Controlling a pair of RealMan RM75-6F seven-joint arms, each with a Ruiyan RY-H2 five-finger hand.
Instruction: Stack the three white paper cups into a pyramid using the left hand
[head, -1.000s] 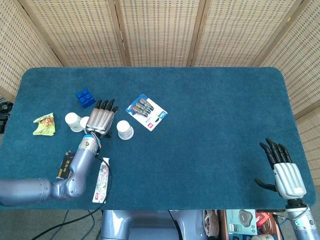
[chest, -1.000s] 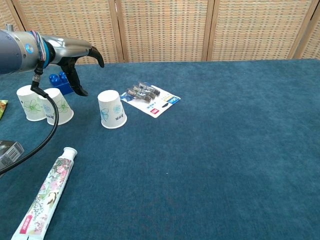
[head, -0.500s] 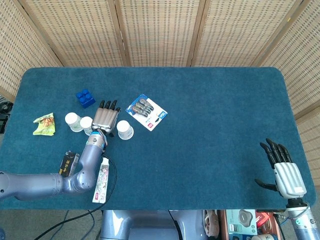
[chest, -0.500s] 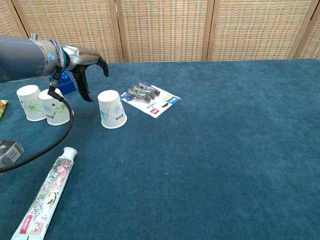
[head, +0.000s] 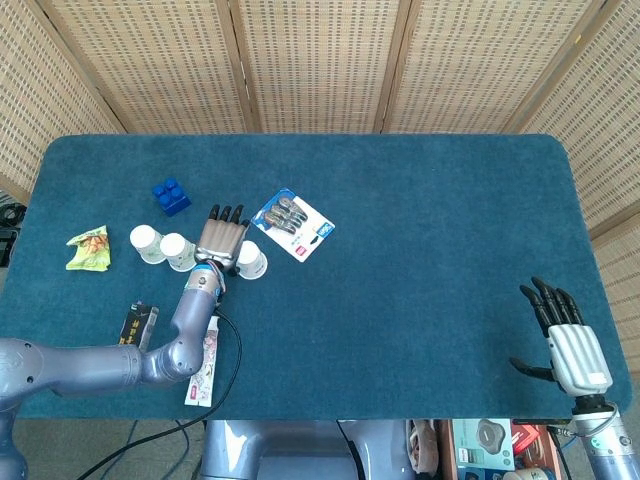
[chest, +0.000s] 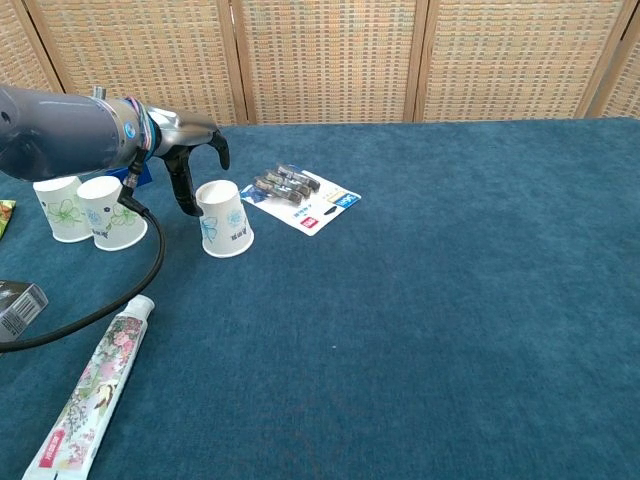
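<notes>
**Left hand beside the third cup**

Toward the bench's (head: 420, 200) left edge, two white cups (head: 146, 243) (head: 178, 251) stand touching. The left hand (head: 221, 240), fingers (chest: 186, 190) apart and holding nothing, hovers just beside the third cup (chest: 223, 219). At the near right corner, the right hand (head: 567, 340) hangs with fingers spread, empty.

This looks like a robot test room or lab rather than a home. A counter (head: 420, 300) covered in blue carpet-like cloth stands before folding woven screens (head: 310, 65) that close off the background. Unrelated small goods lie scattered on it like trial props: a blue toy brick (head: 171, 195), a carded pack of small tools (head: 293, 225), a toothpaste tube (chest: 95, 385) and a snack packet (head: 89, 249). Loose cable (chest: 110, 300) trails from the arm across the counter.
</notes>
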